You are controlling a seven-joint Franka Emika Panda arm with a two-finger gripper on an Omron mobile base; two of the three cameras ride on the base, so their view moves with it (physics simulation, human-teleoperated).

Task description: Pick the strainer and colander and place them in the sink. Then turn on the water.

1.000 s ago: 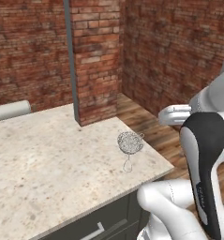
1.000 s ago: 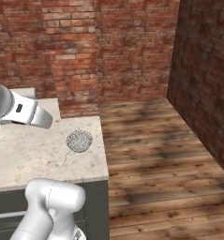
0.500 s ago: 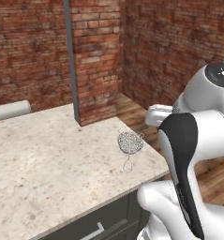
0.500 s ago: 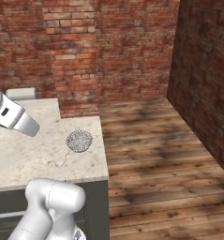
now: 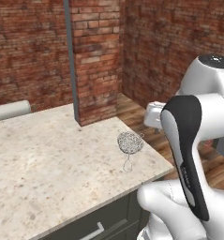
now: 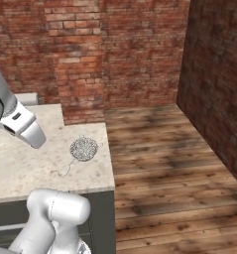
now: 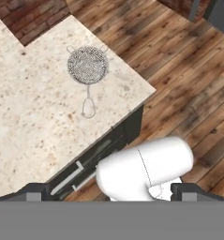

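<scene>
The strainer (image 5: 130,141) is a small silvery wire-mesh basket lying on the pale stone counter (image 5: 48,159) near its right corner, with its thin wire loop handle pointing toward the front edge. It also shows in the right base view (image 6: 84,148) and in the hand view (image 7: 87,65). My gripper (image 7: 112,192) hangs high above and off the counter's front edge, well short of the strainer. Its fingertips (image 7: 37,190) stand wide apart and open, with nothing between them. The colander, the sink and the water are out of view.
A brick pillar with a grey post (image 5: 70,61) rises at the back of the counter. A pale boxy object (image 5: 12,109) sits at the counter's far left. Dark cabinet drawers (image 7: 80,168) lie under the counter edge, and wooden floor (image 6: 159,168) lies to the right.
My arm has swung leftward in the left base view, and its upper joint has come into sight. The strainer has not moved.
</scene>
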